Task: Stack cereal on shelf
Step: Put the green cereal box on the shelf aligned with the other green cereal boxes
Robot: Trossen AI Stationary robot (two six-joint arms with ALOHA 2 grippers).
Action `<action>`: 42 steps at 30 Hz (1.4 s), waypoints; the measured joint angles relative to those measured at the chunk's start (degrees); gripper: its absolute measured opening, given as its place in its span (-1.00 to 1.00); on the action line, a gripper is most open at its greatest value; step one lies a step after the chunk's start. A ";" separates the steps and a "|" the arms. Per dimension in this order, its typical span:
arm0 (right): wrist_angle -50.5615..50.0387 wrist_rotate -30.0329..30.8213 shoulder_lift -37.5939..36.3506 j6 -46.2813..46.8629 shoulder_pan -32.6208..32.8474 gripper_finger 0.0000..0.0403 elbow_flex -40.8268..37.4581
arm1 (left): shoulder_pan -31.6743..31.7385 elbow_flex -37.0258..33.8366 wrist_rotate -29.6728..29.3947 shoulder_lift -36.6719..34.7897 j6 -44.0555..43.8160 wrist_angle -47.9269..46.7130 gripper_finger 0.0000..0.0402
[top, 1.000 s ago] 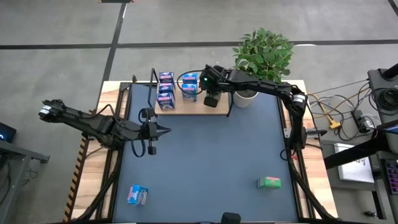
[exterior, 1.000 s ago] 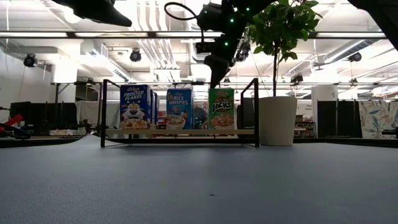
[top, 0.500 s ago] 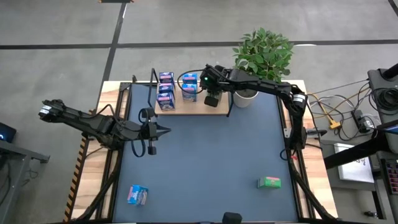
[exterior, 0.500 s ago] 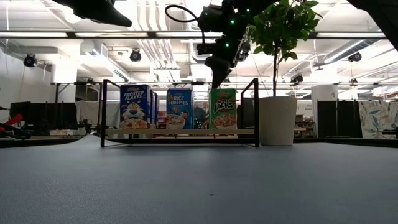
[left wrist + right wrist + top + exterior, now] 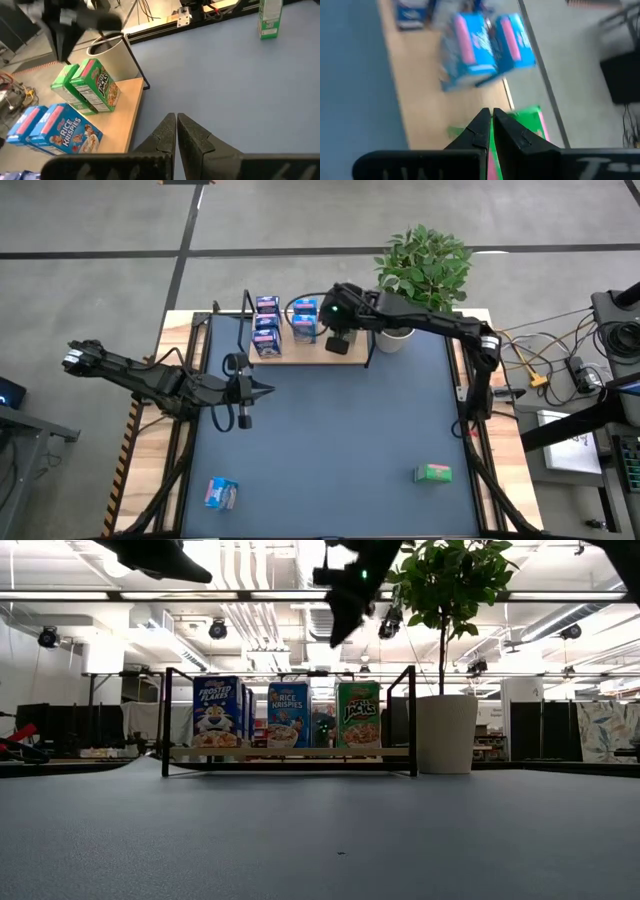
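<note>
The shelf (image 5: 300, 354) stands at the table's far edge; its wooden board (image 5: 290, 752) carries upright cereal boxes: dark blue (image 5: 218, 712), light blue (image 5: 288, 714) and green (image 5: 358, 714). My right gripper (image 5: 335, 638) hangs shut above the green box (image 5: 530, 120), clear of it. My left gripper (image 5: 265, 390) waits shut over the table's left half, in front of the shelf, holding nothing. Two loose boxes lie on the table near its front edge: a light blue one (image 5: 221, 493) at the left and a green one (image 5: 433, 473) at the right.
A white pot (image 5: 446, 733) with a leafy plant (image 5: 424, 260) stands just right of the shelf, close behind my right arm. The shelf's black wire ends (image 5: 412, 720) rise above the boxes. The blue mat (image 5: 340, 440) between the shelf and the loose boxes is bare.
My right gripper has risen, still shut, from just above the green box on the shelf to well above the shelf's frame. The boxes on the shelf stay upright.
</note>
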 joint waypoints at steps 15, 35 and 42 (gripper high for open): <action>-11.69 -12.86 -6.18 10.03 20.59 -0.94 0.30 | -0.07 -0.21 0.05 0.00 -9.74 -2.45 -1.00; -29.45 -14.89 -17.69 69.89 62.87 -0.94 -17.58 | -0.04 -0.37 0.03 0.09 -14.61 -2.12 -1.00; -28.43 -11.43 -19.24 82.47 71.09 -0.94 -25.61 | -0.04 -0.30 -0.14 0.09 -14.16 -1.94 -1.00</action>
